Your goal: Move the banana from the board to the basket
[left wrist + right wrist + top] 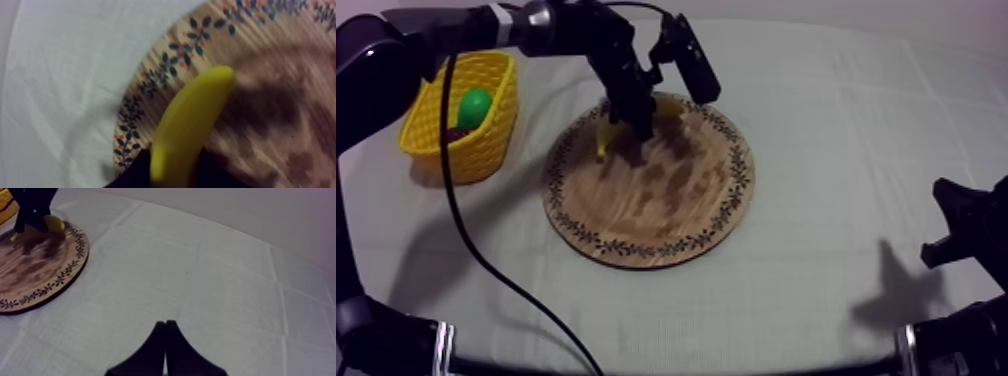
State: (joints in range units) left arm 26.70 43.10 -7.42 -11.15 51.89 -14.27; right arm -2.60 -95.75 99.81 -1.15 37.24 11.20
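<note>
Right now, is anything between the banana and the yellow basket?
Nothing visible. The left end effector is shut on the banana on the wooden board, at the side toward the yellow basket, with bare cloth between them. A green pear already lies in the basket.

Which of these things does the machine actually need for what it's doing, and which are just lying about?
In the job:
- banana, gripped by the left claw
- wooden board under it
- yellow basket, where it is meant to go

Lying about:
- green pear, inside the basket
- right claw, shut on nothing, off to the side
</note>
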